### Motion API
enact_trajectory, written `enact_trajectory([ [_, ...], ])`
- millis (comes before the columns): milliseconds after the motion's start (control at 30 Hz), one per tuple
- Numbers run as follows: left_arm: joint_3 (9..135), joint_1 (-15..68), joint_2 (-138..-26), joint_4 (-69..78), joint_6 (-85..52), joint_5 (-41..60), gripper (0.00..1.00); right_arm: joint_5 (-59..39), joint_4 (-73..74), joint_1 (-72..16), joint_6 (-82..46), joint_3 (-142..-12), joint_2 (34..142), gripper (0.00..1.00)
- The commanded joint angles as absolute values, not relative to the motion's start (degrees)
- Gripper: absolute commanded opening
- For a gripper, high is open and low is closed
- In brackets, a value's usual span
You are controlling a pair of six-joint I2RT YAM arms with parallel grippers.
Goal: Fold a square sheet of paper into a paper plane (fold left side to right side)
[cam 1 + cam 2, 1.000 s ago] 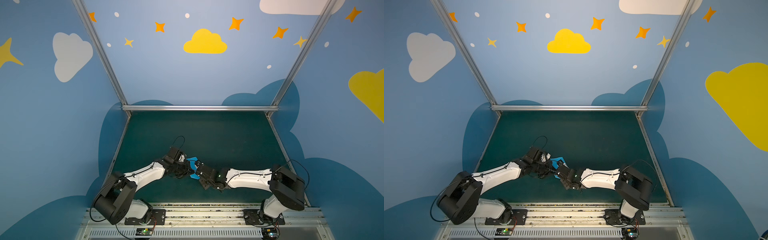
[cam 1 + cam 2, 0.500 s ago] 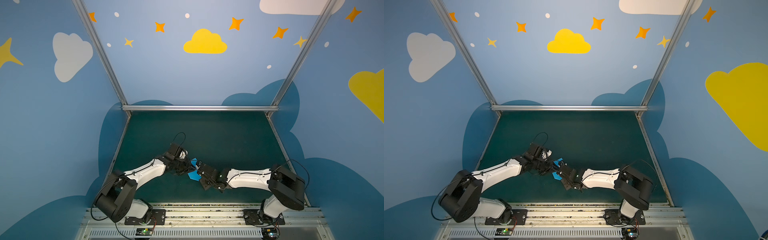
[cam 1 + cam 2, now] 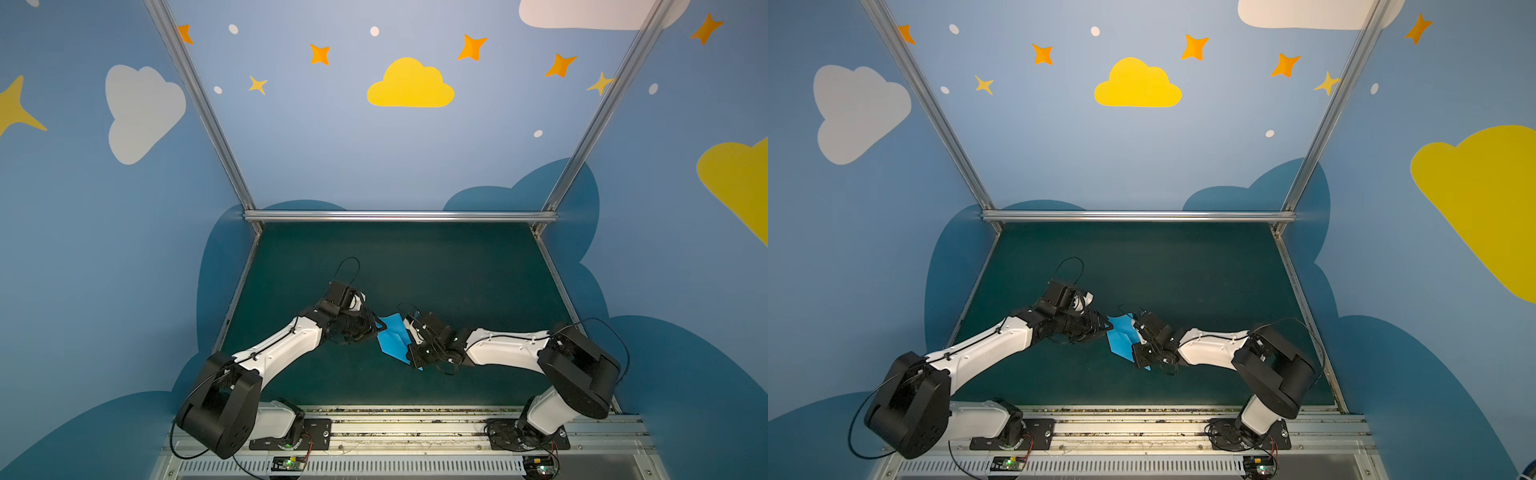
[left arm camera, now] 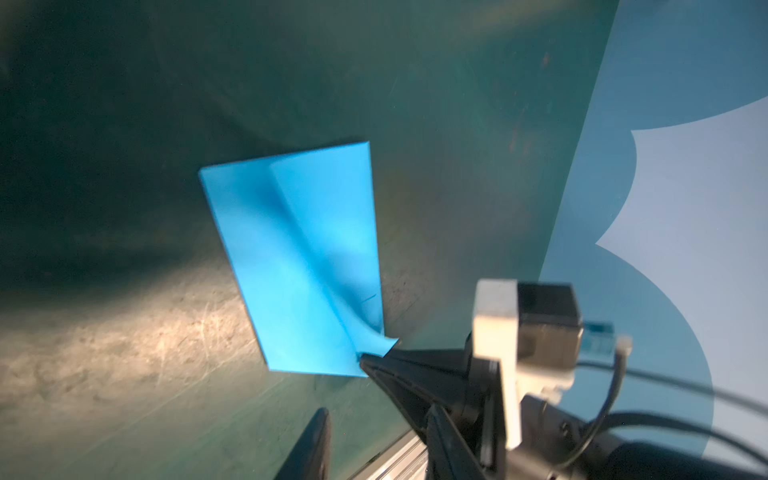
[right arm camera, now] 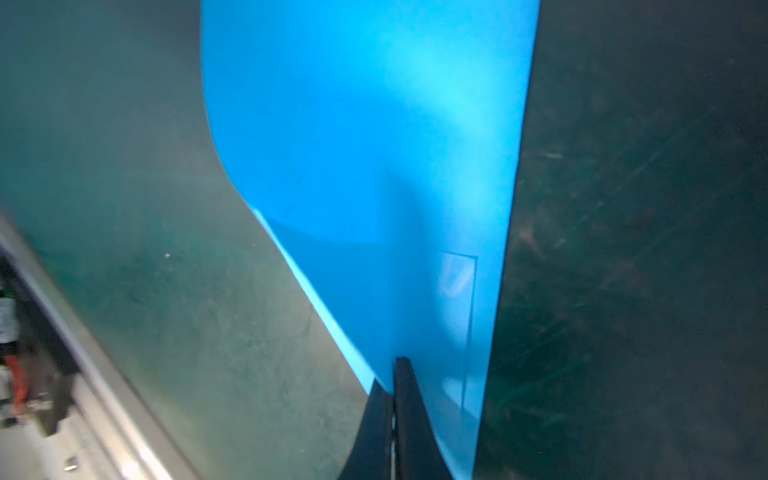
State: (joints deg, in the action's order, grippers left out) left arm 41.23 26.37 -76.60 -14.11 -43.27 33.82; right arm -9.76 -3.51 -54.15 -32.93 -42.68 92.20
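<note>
A thin, bright sky-blue sheet of paper (image 3: pixel 392 341), already folded to a narrow oblong with one diagonal ridge, lies on the scuffed, matt dark-green worktop (image 3: pixel 457 270), nearer its front edge and midway between its sides. The black right end effector (image 5: pixel 397 368) is clamped flat on one corner, which curls up at the pinch; the black left end effector (image 3: pixel 373 330) stands just beside the opposite edge, holding nothing visible, its width impossible to judge. Risk: limp, slick paper pulled from a single corner may slide, tear or spring its creases open, spoiling the next fold.
</note>
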Motion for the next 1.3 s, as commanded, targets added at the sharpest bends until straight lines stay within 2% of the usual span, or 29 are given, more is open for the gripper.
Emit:
enact_trajectory([
  [0,39.1,26.2,-76.2,-14.2,-41.8,34.4,0.35,-17.9,-2.1,-51.9,-36.4,-42.5,92.9,0.00],
  [333,37.2,27.3,-77.3,-11.7,-42.3,34.7,0.15,-29.4,0.3,-45.5,-42.6,-41.7,97.7,0.00],
  [467,38.7,29.0,-79.7,-11.3,-41.8,34.4,0.04,-30.5,1.6,-44.0,-43.9,-40.3,98.4,0.00],
  [800,44.4,34.0,-89.1,-8.6,-40.9,33.2,0.04,-30.6,4.8,-42.2,-45.6,-35.6,97.4,0.00],
  [1267,50.1,35.2,-98.5,-6.9,-40.0,33.5,0.04,-32.1,8.9,-40.4,-47.2,-32.6,97.5,0.00],
])
